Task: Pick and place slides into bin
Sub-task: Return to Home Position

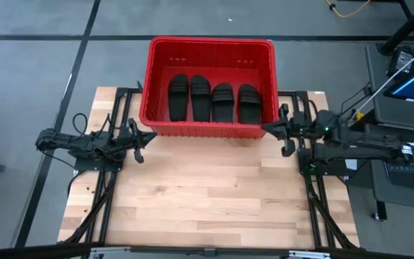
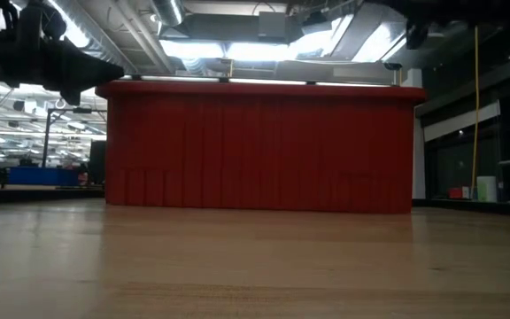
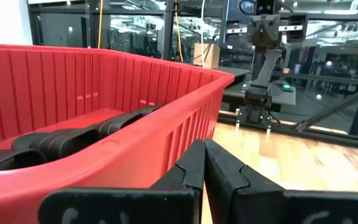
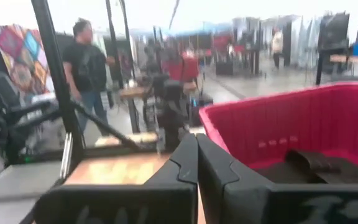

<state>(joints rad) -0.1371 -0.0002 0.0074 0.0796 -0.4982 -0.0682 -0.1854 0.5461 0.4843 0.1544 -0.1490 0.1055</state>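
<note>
Lying side by side in one row, all four slides rest on the floor of the bin, which stands at the far edge of the table. From table height the bin's red wall hides them completely, and the wrist views catch only parts of them over the rim. The left gripper hangs just off the bin's left corner on the open-table side, its fingers pressed together and holding nothing. The right gripper sits at the opposite corner, its fingers also pressed together. A blurred person stands in the room beyond.
</note>
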